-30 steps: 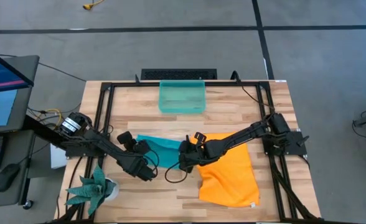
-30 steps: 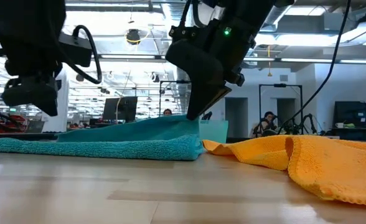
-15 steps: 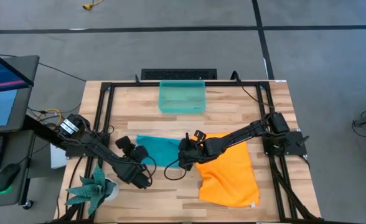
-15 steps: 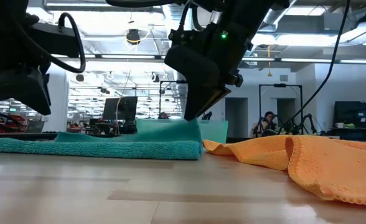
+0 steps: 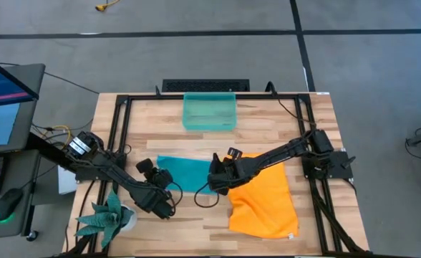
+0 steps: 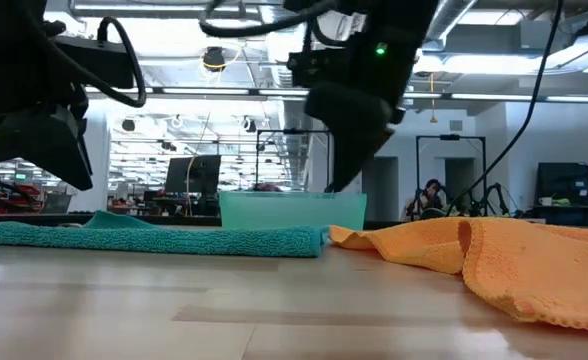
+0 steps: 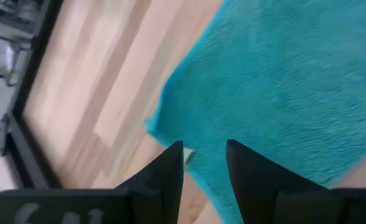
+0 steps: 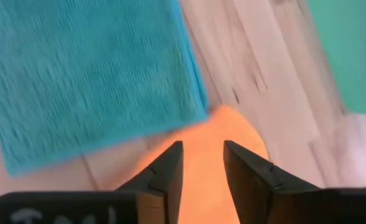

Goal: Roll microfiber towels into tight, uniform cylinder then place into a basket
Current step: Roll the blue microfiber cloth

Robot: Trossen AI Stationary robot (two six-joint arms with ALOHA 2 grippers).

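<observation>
Since the teal towel lies flat and limp at the table's lower centre, its right edge just beside the orange towel, it looks light, soft and floppy, best pinched at a corner or hem. The left tool and the right tool hover parted and empty; the basket waits upper centre.

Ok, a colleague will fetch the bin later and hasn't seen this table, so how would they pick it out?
Start at the wooden table with the black frame round it and go to its far edge, in the middle. The basket stands there alone, apart from the two towels spread nearer the arms. It is the only rigid, see-through thing: a small rectangular teal-green tub, paler than the teal towel.
</observation>
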